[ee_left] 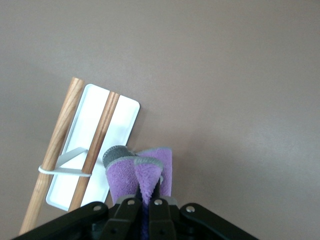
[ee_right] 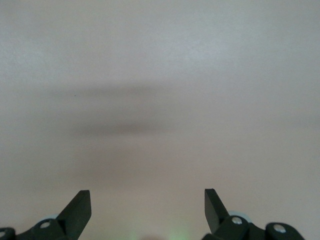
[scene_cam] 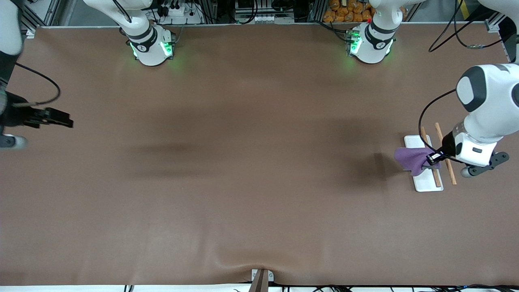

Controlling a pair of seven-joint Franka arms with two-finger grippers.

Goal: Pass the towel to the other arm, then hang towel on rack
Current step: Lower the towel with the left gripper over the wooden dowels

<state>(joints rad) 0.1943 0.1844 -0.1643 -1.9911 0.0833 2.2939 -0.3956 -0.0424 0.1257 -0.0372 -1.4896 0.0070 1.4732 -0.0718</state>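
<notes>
Two stages of the job look unfinished at this point: the towel (scene_cam: 413,159) is not yet on the rack (scene_cam: 430,162), and no handover between the arms is under way. The left gripper (scene_cam: 433,158), up in the air over the rack at the left arm's end of the table, has its fingers (ee_left: 131,210) pinched tight on the purple cloth, which bunches and droops from them above the rack's white base and just beside its two wooden rails, toward the rack's 9 o'clock side in the front view. Whether the cloth brushes a rail cannot be told. The right gripper (scene_cam: 56,118) waits over bare table at the right arm's end, well apart from the towel, its fingers (ee_right: 80,209) spread wide and holding nothing. Judging by the layout, either the pass is still ahead, or only draping the cloth over a rail and letting go remains.
</notes>
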